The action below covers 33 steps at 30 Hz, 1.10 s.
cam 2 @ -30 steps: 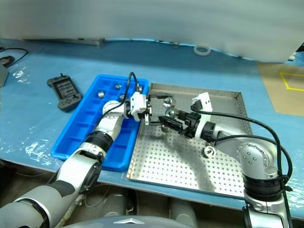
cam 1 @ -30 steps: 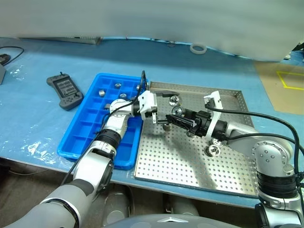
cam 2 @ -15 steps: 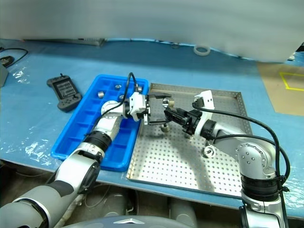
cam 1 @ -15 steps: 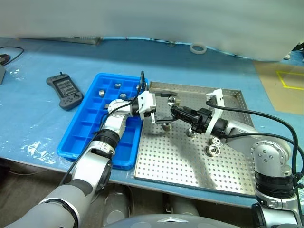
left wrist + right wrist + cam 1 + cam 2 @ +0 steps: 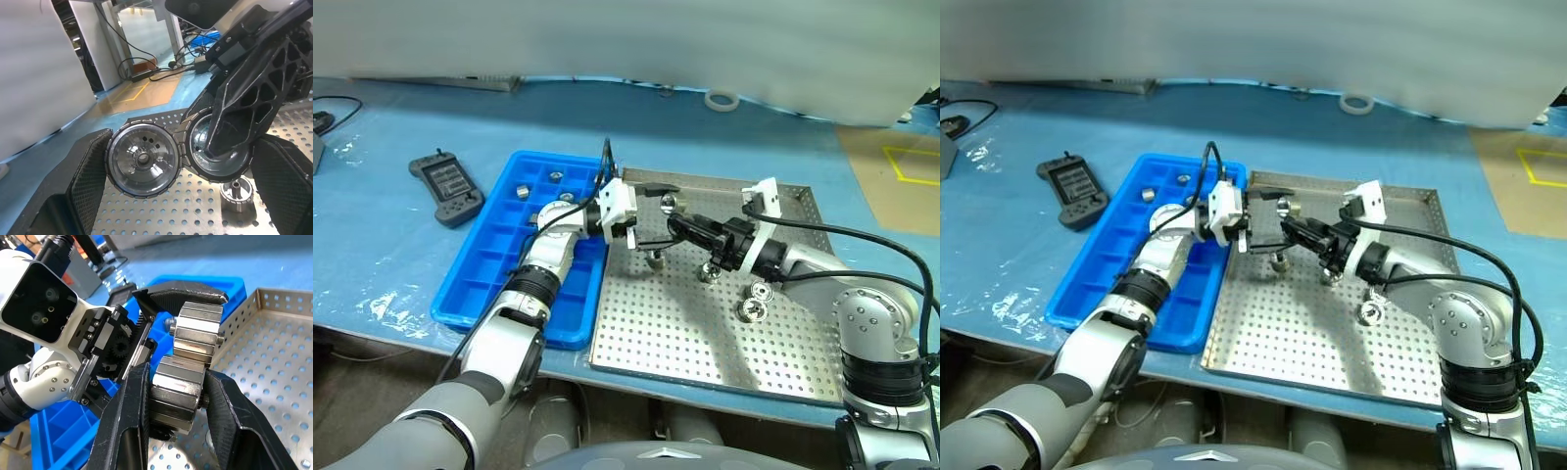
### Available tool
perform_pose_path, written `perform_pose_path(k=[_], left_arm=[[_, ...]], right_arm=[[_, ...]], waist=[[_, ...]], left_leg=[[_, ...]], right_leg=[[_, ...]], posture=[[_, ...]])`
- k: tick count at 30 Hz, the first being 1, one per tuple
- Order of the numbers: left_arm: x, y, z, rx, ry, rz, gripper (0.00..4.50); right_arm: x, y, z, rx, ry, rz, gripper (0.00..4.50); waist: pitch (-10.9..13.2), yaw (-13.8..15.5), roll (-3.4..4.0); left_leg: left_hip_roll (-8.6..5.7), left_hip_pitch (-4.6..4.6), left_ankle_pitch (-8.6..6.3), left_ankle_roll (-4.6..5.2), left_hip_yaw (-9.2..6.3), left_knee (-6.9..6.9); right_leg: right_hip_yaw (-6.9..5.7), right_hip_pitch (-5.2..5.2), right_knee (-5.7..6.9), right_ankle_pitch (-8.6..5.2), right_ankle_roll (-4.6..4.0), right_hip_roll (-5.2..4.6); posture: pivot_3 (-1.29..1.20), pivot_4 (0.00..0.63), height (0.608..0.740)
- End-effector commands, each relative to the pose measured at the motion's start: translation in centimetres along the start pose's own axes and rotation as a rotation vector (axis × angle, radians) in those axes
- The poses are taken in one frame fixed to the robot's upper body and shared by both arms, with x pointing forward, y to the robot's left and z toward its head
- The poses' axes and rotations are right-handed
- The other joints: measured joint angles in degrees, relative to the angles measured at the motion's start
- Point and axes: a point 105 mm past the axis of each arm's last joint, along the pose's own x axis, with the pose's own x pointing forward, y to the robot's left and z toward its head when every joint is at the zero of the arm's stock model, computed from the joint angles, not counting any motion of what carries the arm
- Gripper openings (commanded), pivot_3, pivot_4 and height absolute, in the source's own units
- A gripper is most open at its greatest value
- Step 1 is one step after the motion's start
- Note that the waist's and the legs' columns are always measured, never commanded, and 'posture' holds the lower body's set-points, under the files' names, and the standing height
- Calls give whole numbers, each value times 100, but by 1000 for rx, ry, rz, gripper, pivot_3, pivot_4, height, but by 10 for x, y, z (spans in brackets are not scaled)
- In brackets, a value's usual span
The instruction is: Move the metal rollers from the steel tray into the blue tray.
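Between the two trays, above the steel tray [image 5: 705, 343], my right gripper [image 5: 177, 396] is shut on one metal roller [image 5: 176, 382]. A second roller [image 5: 195, 335] rests against the held one. My left gripper [image 5: 655, 216] is open, and its wide jaws span both rollers. One of its fingers [image 5: 88, 171] touches the second roller [image 5: 142, 159]; the other touches the held one. Several more rollers lie on the steel tray, such as one [image 5: 653, 258] below the grippers and another [image 5: 751, 309]. The blue tray [image 5: 480, 284] holds at least four rollers near its far end [image 5: 522, 190].
A black handheld controller [image 5: 448, 186] lies on the blue table sheet left of the blue tray. A white tape ring [image 5: 721, 99] sits at the back. Cables run along both arms. The near half of the steel tray is bare perforated floor.
My right gripper was open a second ago and has shut on a roller between the left gripper's fingers. The left gripper has stayed open in the same place.
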Motion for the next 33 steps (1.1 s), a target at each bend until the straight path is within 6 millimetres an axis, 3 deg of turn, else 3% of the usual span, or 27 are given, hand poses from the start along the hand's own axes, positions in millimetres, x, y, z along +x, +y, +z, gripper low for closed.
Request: perform_pose_path(k=[1, 11, 21, 25, 26, 33], left_arm=[[-3, 32, 40, -16, -179, 148, 3983], [-10, 30, 30, 28, -112, 145, 3983], [-1, 33, 31, -122, -98, 137, 3983], [4, 28, 33, -128, -110, 127, 3983], [4, 30, 32, -118, -106, 147, 4242], [3, 18, 22, -152, -31, 49, 4242]], right_arm=[[-3, -4, -1, -37, 26, -25, 1263], [-1, -7, -7, -21, 36, -43, 1263], [0, -7, -10, -9, 37, -55, 1263], [1, -8, -11, -3, 37, -60, 1263], [1, -7, -11, -1, 36, -61, 1263], [2, -8, -13, 3, 32, -71, 1263]], waist=[[0, 2, 0], [0, 5, 0], [0, 4, 0], [0, 1, 0], [0, 3, 0], [0, -4, -1]], left_leg=[[0, 1, 0, 0, 0, 0], [0, -1, 0, 2, 0, -1], [0, -1, 0, 1, 0, 0], [0, -1, 0, 1, 0, -1], [0, -1, 0, 1, 0, -1], [0, -3, 0, 0, 0, -4]], right_leg=[[0, 1, 0, 0, 0, 0], [0, 0, -1, 0, 0, 0], [0, 0, -1, 0, 0, 0], [0, -1, -1, 0, 0, 0], [0, -1, -1, 0, 0, 0], [0, -3, -3, 0, 0, 1]], posture=[[-333, 150, 740], [-326, 150, 740], [-333, 150, 740], [-335, 150, 740], [-336, 150, 740], [-341, 150, 740]])
